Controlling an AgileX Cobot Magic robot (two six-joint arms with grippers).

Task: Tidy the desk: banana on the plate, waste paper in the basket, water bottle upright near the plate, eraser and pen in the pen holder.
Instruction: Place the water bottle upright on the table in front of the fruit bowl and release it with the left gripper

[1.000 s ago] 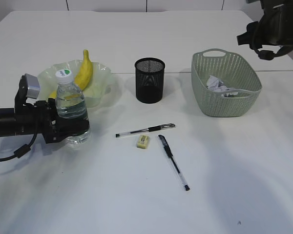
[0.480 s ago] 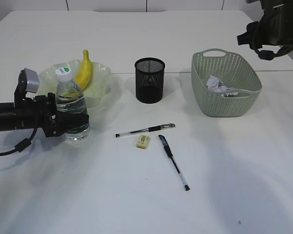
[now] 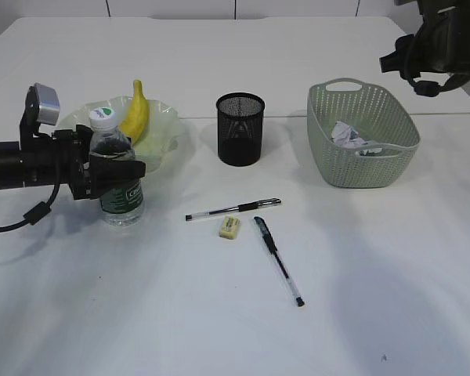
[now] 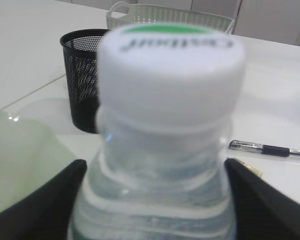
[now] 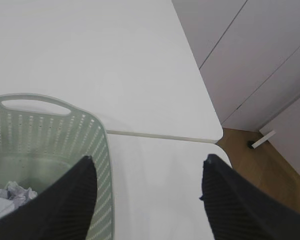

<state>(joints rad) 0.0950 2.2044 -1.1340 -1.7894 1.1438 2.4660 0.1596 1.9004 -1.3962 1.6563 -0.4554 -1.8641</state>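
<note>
A: Where is the small clear plastic water bottle (image 3: 119, 175) with the white cap and dark green label?

B: Upright on the large white desk (image 3: 219, 313), just in front of the pale green ruffled plate (image 3: 166, 125) holding the curved yellow banana (image 3: 136, 113).

A: Does the left gripper (image 3: 113, 168) grasp it?

B: Its fingers (image 4: 37, 205) flank the bottle's shoulder, spread wide; contact I cannot tell.

A: And the right gripper (image 5: 147, 195)?

B: Spread apart, empty, above the sage-green woven basket (image 3: 329, 106) containing the crumpled white waste paper (image 3: 351, 138).

Banana (image 3: 135, 114) yellow; plate (image 3: 163, 129) pale green; basket (image 3: 362, 133) sage, perforated; pen holder (image 3: 240, 129) blk mesh (bottle (image 3: 117, 174) label dk green).
</note>
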